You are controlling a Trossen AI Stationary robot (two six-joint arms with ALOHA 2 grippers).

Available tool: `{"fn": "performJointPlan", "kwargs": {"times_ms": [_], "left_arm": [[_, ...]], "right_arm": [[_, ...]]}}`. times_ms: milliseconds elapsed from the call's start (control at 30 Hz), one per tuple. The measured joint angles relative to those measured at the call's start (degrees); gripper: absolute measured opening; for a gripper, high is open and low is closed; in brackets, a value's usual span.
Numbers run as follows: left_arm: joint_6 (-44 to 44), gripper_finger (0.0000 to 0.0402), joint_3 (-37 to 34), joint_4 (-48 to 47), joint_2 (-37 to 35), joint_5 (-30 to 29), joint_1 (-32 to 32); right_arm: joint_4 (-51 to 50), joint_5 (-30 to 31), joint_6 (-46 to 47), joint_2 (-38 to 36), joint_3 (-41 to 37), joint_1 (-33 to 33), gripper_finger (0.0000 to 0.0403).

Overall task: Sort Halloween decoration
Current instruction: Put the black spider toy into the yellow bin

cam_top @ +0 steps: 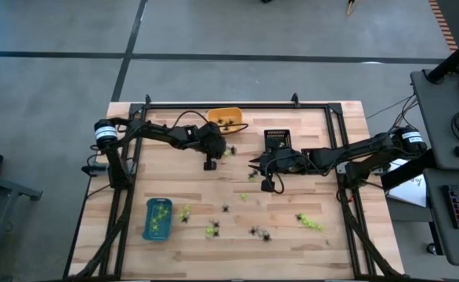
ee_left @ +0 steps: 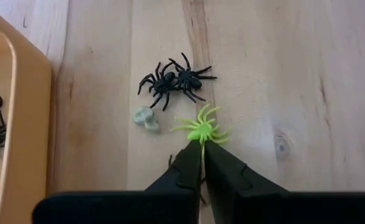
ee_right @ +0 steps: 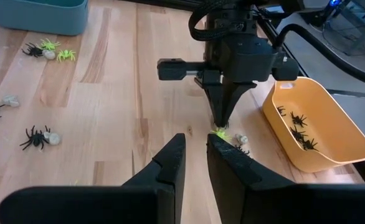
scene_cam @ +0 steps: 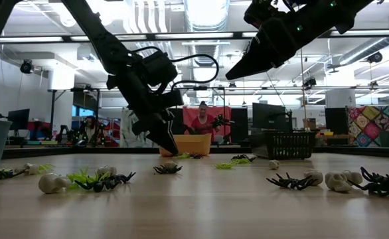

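Light wooden table (cam_top: 308, 243), black frame along edges. Orange tray (cam_top: 226, 117) at far edge, near middle, black spiders inside. Black basket (cam_top: 276, 139) just right of it, further in. Blue tray (cam_top: 157, 218) near front-left corner, lime-green pieces inside. Loose on surface: lime-green trinkets (cam_top: 309, 223) toward front right, black spiders (cam_top: 259, 233) front centre, whitish pieces (scene_cam: 53, 183) among them. Beside orange tray: 2 black spiders touching (ee_left: 174, 81), 1 whitish piece (ee_left: 147, 118), 1 lime-green spider (ee_left: 202, 129).
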Motion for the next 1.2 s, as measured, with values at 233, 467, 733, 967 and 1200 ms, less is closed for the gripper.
{"fn": "performJointPlan", "kwargs": {"times_ms": [233,467,733,967,1200], "left_arm": [[-0.2,0.0000,0.0,-2.0,-1.4,-0.1,-0.1],[-0.1,0.0000,0.0,-4.8,-5.7,0.1,-0.1],[1.8,0.0014,-0.3,-5.4,-5.8,1.6,0.5],[3.4,0.0081,-1.1,-4.6,-5.6,4.8,2.4],[4.3,0.0139,-2.1,-1.0,-2.7,4.7,3.3]], "right_arm": [[0.0,0.0,0.0,0.0,0.0,0.0,0.0059],[-0.1,0.0,0.0,0.0,0.0,0.0,0.0059],[-0.4,0.0,0.0,0.0,0.0,0.0,0.0059],[-0.5,0.0,0.0,0.0,-0.1,0.0,0.0059],[-0.5,-0.1,0.0,0.0,-0.1,0.0,0.0059]]}}
